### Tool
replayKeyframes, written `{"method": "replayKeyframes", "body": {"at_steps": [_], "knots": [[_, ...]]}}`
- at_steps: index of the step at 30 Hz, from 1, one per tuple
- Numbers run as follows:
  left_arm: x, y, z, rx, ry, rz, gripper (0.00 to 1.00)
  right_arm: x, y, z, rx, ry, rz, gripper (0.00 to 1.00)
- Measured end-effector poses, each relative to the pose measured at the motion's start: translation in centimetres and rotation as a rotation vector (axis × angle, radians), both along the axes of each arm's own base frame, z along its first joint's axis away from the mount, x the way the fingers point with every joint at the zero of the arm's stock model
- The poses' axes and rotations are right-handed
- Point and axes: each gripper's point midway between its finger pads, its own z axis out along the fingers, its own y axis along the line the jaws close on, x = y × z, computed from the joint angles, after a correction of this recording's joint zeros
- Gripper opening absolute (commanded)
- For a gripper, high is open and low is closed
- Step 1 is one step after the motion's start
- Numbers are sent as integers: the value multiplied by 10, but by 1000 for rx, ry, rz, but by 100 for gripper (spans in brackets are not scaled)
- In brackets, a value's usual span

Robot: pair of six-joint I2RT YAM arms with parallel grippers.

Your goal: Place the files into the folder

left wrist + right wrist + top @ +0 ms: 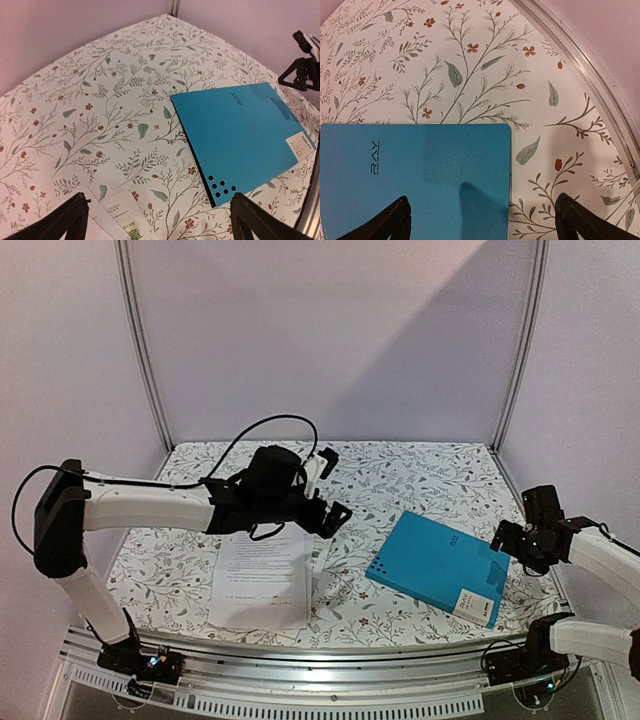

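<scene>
- The left gripper (333,487), jaws spread wide and empty, hung above the far edge of the files (262,578).
- The files lay near-left on the floral tablecloth (400,475), apart from the closed teal folder (440,565) at right.
- The right gripper (482,220), agape and empty, hovered over that folder's right edge.

I sat in a lab test booth: plain walls (330,340), aluminium frame posts (145,350), floral-covered table (420,475), slotted mounting rail (330,680)
</scene>
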Motion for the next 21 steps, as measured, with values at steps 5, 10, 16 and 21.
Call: {"method": "replayKeyframes", "body": {"at_steps": [5,10,16,21], "knots": [[2,9,25,-56,-73,34,99,1,2,8,-3,-29,29,99],[14,17,22,-4,-97,106,100,0,5,7,-9,-19,73,99],[22,22,14,89,-126,126,100,-8,6,0,-11,29,88,99],[19,13,16,16,-84,119,99,-21,11,-17,17,130,107,99]]}}
